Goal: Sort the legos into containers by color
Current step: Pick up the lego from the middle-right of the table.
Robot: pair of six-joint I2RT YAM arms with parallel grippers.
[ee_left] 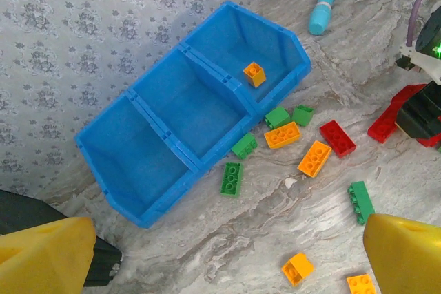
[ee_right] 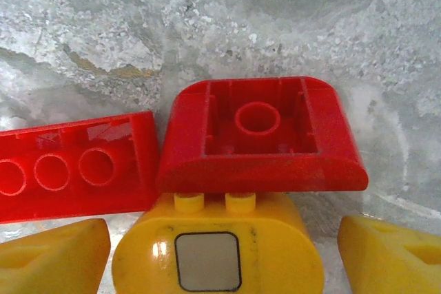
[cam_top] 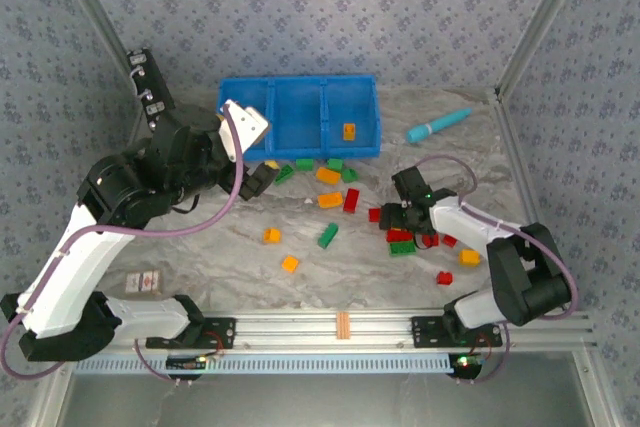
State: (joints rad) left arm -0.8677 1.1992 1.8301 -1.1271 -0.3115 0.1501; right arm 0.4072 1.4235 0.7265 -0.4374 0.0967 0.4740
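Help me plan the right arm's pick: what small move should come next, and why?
Probably close the right fingers. They sit on either side of a yellow studded piece, with narrow gaps showing, and a red brick rests against its studs. Closing should secure the yellow piece before any lift.

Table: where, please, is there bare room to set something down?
Bare: between the orange brick and the left arm, and along the near rail. Crowded: before the blue bin and around the right end effector.
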